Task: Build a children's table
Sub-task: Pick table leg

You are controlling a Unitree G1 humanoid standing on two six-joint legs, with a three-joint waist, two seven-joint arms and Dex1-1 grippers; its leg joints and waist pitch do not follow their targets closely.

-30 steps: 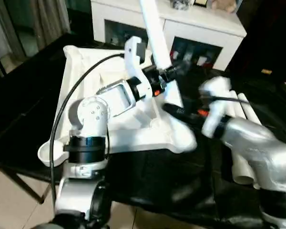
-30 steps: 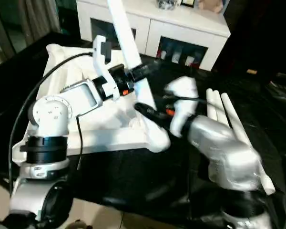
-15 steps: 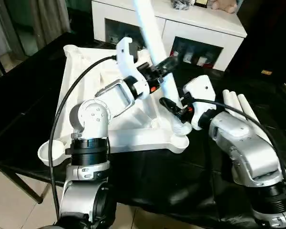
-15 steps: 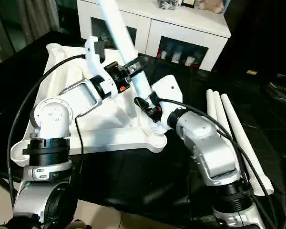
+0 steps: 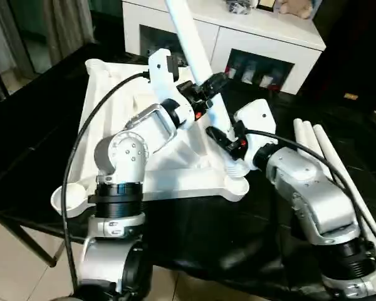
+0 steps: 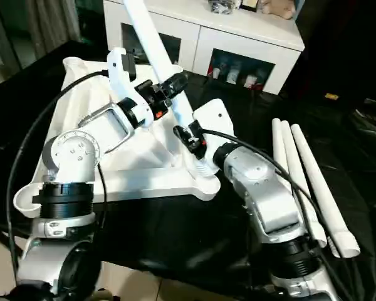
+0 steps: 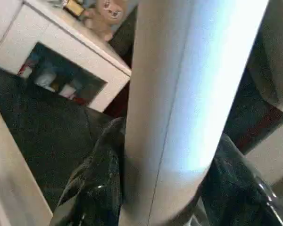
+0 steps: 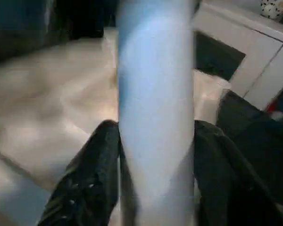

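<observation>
The children's table lies as an upturned white tabletop [image 5: 106, 94] on a black surface. One white leg [image 5: 188, 31] stands in its near right corner socket [image 5: 237, 174], leaning up and to the left. My left gripper [image 5: 208, 86] is shut on the leg's middle. In the left wrist view its black fingers [image 7: 99, 174] press both sides of the leg [image 7: 188, 94]. Lower down, just above the socket, my right gripper [image 5: 220, 137] is shut on the same leg [image 8: 155, 103], fingers [image 8: 94, 174] flanking it.
Three spare white legs [image 6: 301, 169] lie side by side on the black surface to the right. A white glass-door cabinet [image 5: 263, 37] stands behind. The surface's near edge drops to tiled floor [image 5: 12, 251] at the lower left.
My right arm has shifted a little and still has hold of the leg low down. The left gripper's fingers have closed in on the leg, which now leans a little further left.
</observation>
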